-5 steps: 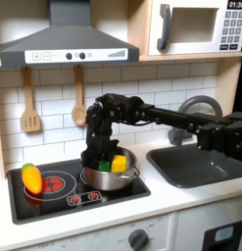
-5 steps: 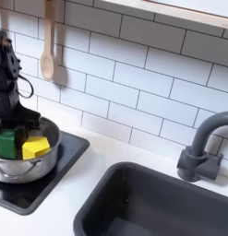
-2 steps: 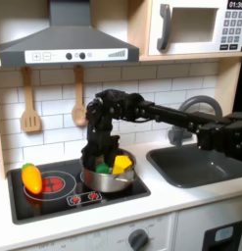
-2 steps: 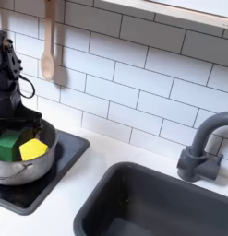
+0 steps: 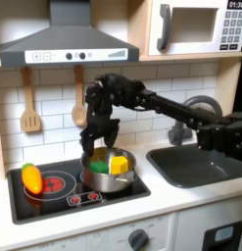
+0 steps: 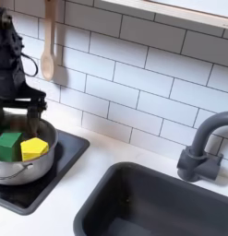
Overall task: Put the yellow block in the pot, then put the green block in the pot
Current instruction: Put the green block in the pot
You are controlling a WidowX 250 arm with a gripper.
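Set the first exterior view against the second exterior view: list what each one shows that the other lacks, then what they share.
The first exterior view alone has the microwave, the range hood, the orange-yellow toy vegetable and the stove knob. The second exterior view alone looks down into the sink basin. Both exterior views show the pot holding the green block and the yellow block, the gripper above them, and the faucet.

The microwave [image 5: 196,27] display reads roughly "01:30"

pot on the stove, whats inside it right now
Inside the pot lie the green block and the yellow block, side by side. The pot's floor beneath them is hidden.
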